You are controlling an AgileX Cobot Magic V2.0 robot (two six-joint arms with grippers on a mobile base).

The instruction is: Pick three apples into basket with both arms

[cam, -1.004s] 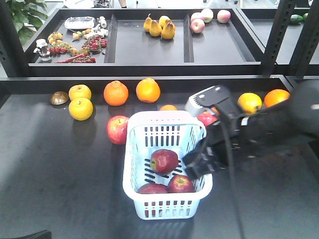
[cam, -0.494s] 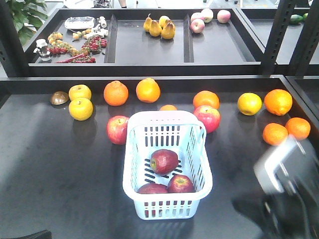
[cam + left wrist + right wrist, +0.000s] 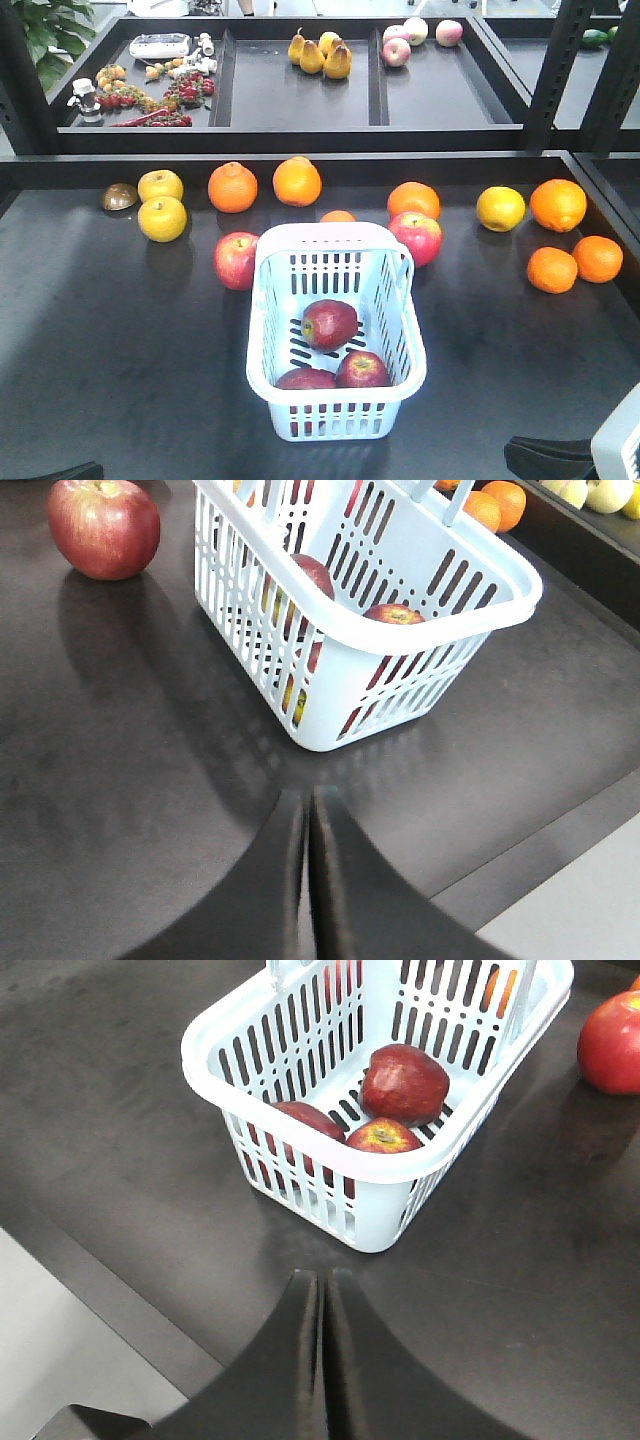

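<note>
The right arm was over the basket [image 3: 335,345] a second ago. Now it has pulled back to 5 o'clock, almost out of the front view. Three dark apples [image 3: 329,323] lie inside the basket, in the middle of the desk [image 3: 120,330], so the job looks done. Two lighter red apples [image 3: 236,260] sit on the desk beside the basket. The left end effector [image 3: 308,825] is pinched closed and empty. The right end effector [image 3: 324,1300] is too.

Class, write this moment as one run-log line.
apples: three in basket | left gripper: shut, empty | right gripper: shut, empty | both near table's front edge
</note>
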